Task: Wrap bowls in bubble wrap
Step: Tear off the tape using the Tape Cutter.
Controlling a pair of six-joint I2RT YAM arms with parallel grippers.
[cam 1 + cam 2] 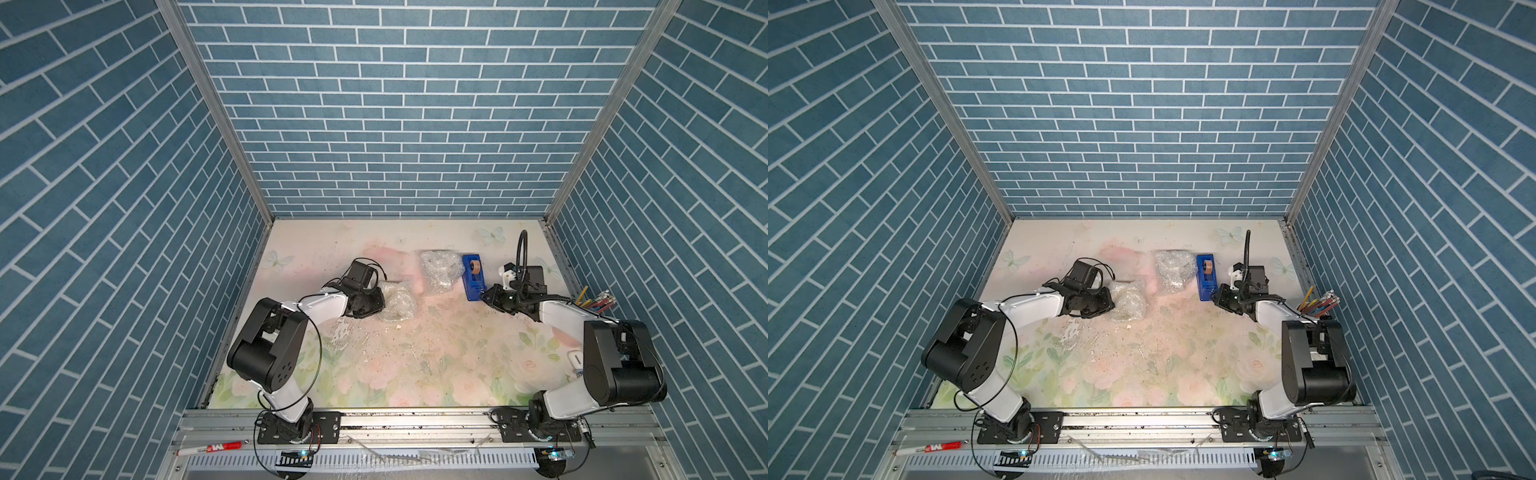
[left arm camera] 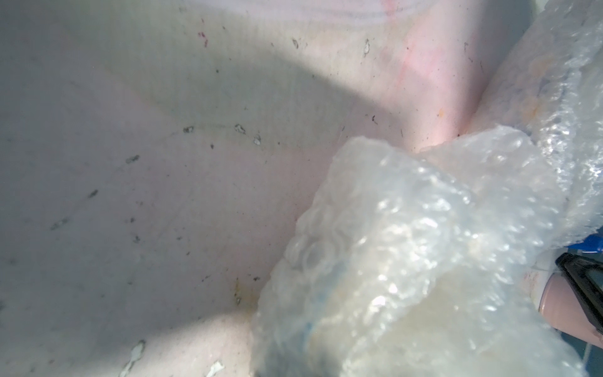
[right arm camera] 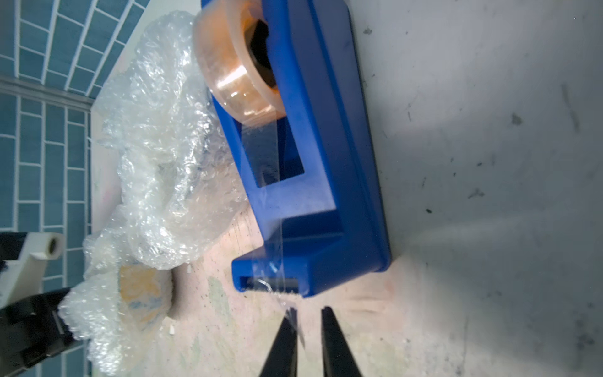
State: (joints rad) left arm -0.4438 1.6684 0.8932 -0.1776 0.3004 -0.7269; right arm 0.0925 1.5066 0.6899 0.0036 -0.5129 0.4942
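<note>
Two crumpled bubble wrap bundles lie on the floral table. The nearer bundle (image 1: 397, 301) (image 1: 1129, 305) has my left gripper (image 1: 380, 301) pressed into its left side and shut on the wrap (image 2: 408, 261), which hides the fingers. A yellow-and-blue bowl (image 3: 143, 293) shows faintly through it. The farther bundle (image 1: 440, 272) (image 3: 156, 147) rests against the blue tape dispenser (image 1: 473, 276) (image 3: 313, 163). My right gripper (image 3: 306, 313) (image 1: 484, 296) is at the dispenser's cutter end, jaws narrowly apart. The clear tape end (image 3: 292, 315) clings to one finger.
A black box with a gooseneck (image 1: 523, 266) cable is part of my right wrist. A cup of pencils (image 1: 598, 301) is by the right wall. A red marker (image 1: 210, 448) lies on the front rail. Brick-pattern walls close in three sides.
</note>
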